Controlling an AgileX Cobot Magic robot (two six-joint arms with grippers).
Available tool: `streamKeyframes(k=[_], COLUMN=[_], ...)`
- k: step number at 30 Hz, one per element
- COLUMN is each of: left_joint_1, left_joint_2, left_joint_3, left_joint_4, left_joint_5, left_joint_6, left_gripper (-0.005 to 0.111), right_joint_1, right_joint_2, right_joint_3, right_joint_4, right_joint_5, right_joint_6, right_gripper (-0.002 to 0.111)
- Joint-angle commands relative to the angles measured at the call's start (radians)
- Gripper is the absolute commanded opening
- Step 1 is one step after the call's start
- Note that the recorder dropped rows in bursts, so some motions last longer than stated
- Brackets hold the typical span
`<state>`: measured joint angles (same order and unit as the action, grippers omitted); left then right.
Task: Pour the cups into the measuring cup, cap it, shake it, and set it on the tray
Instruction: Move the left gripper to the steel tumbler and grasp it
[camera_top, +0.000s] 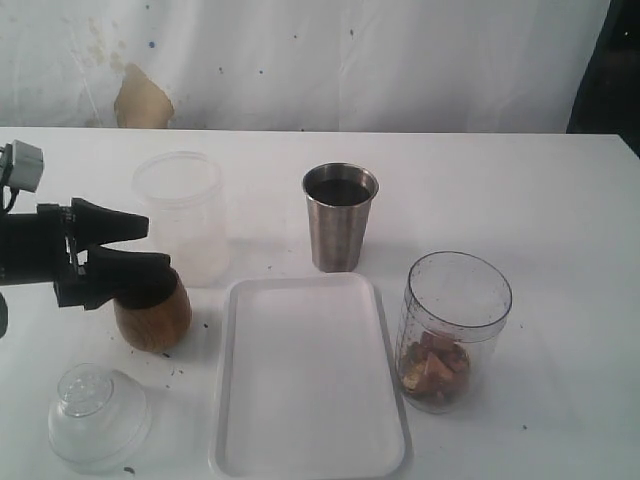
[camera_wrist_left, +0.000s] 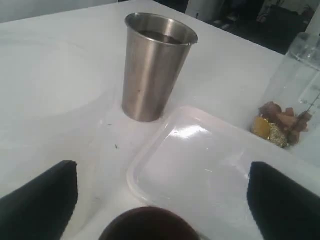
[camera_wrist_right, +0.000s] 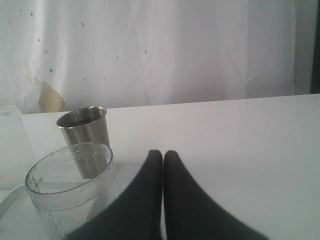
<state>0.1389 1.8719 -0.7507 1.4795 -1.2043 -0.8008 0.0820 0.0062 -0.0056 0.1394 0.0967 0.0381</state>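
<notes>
The brown wooden cup (camera_top: 152, 315) stands upright on the table left of the tray (camera_top: 305, 400). My left gripper (camera_top: 155, 248) is open wide above and around its rim, and both fingers stand clear of the cup (camera_wrist_left: 150, 227). The steel tumbler (camera_top: 340, 215) stands behind the tray with something dark inside. The clear measuring cup (camera_top: 455, 330) stands right of the tray, uncapped, with brown and yellow pieces (camera_wrist_left: 280, 125) at its bottom. My right gripper (camera_wrist_right: 162, 152) is shut and empty, near the measuring cup (camera_wrist_right: 70, 185); the exterior view does not show it.
A frosted plastic tub (camera_top: 183, 215) stands just behind the left gripper. A clear domed lid (camera_top: 95, 415) lies near the front left edge. Dark crumbs dot the table around the wooden cup. A white sheet hangs behind the table.
</notes>
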Motion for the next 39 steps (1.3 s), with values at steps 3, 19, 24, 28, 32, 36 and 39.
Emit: streamKeyframes(k=[3, 19, 24, 28, 32, 36, 39], left_joint_1=[0.006, -0.546, -0.758, -0.790, -0.790, -0.790, -0.790], left_joint_2=[-0.087, -0.307, -0.202, -0.101, -0.029, 0.032, 0.075], left_joint_3=[-0.002, 0.019, 0.030, 0.030, 0.018, -0.023, -0.069], left_joint_4=[0.000, -0.304, -1.036, -1.159, -1.202, -1.213, -1.209], left_joint_5=[-0.017, 0.558, 0.533, 0.398, 0.355, 0.360, 0.360], left_joint_6=[-0.133, -0.128, 0.427, 0.547, 0.543, 0.543, 0.543], left_gripper=[0.049, 0.000, 0.000, 0.013, 0.046, 0.074, 0.087], right_joint_1=[0.007, 0.007, 0.007, 0.007, 0.007, 0.007, 0.007], right_joint_2=[-0.006, -0.006, -0.006, -0.006, -0.006, -0.006, -0.006], right_joint_3=[0.006, 0.006, 0.006, 0.006, 0.006, 0.006, 0.006], right_joint_4=[-0.001, -0.001, -0.001, -0.001, -0.001, -0.001, -0.001], right_joint_5=[-0.008, -0.008, -0.008, -0.008, -0.008, -0.008, -0.008], right_joint_6=[0.001, 0.001, 0.001, 0.001, 0.001, 0.001, 0.001], right_gripper=[0.000, 0.000, 0.000, 0.000, 0.000, 0.000, 0.000])
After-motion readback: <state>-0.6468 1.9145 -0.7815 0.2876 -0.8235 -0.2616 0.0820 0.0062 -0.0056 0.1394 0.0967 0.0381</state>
